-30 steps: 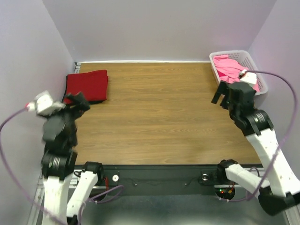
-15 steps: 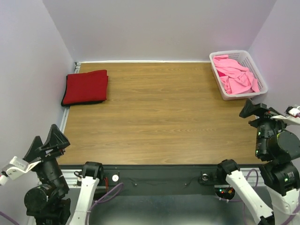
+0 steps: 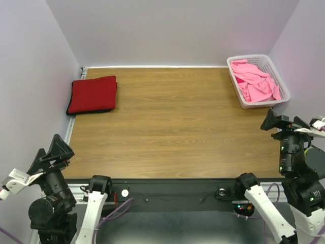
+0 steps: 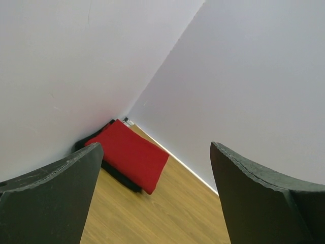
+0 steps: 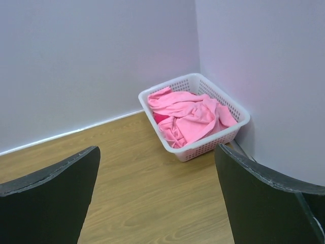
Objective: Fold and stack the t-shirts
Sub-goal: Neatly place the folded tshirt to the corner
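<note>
A folded dark red t-shirt (image 3: 93, 93) lies on a folded black one (image 3: 71, 108) at the table's far left; the stack also shows in the left wrist view (image 4: 130, 155). Crumpled bright pink t-shirts (image 3: 255, 81) fill a white lattice basket (image 3: 282, 87) at the far right, also seen in the right wrist view (image 5: 191, 117). My left gripper (image 3: 53, 151) is open and empty, pulled back past the table's near left corner. My right gripper (image 3: 282, 123) is open and empty, off the table's right edge, short of the basket.
Lilac walls close in the wooden table (image 3: 172, 122) on the left, back and right. A black rail (image 3: 167, 185) with cables runs along the near edge between the arm bases.
One second ago both arms reached over the table, left by the red stack, right by the basket. Both have pulled back to the near corners. Shirts have not moved.
</note>
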You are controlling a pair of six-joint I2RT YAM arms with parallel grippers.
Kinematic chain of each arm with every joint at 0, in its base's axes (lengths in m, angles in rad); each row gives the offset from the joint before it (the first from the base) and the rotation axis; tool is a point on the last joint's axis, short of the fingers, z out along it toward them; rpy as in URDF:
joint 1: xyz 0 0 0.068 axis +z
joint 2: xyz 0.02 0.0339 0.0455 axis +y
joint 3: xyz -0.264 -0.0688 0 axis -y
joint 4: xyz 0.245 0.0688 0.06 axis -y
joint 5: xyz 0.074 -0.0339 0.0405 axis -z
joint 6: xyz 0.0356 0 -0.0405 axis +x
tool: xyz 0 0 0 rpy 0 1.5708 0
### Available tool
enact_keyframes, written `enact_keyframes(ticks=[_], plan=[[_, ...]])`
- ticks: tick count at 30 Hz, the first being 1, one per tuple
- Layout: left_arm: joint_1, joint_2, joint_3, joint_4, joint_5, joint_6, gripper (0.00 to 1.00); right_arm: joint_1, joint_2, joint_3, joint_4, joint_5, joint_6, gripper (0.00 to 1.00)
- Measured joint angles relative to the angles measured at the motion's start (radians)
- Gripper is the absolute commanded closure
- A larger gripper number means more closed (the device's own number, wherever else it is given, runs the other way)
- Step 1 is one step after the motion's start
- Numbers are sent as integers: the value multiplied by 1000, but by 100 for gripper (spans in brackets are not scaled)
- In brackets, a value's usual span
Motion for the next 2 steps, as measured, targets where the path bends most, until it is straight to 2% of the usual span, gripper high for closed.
enact_keyframes(ticks=[2], plan=[[0,0,12,-5,1,-3,1,0,1,0,0,-11,-3,0]])
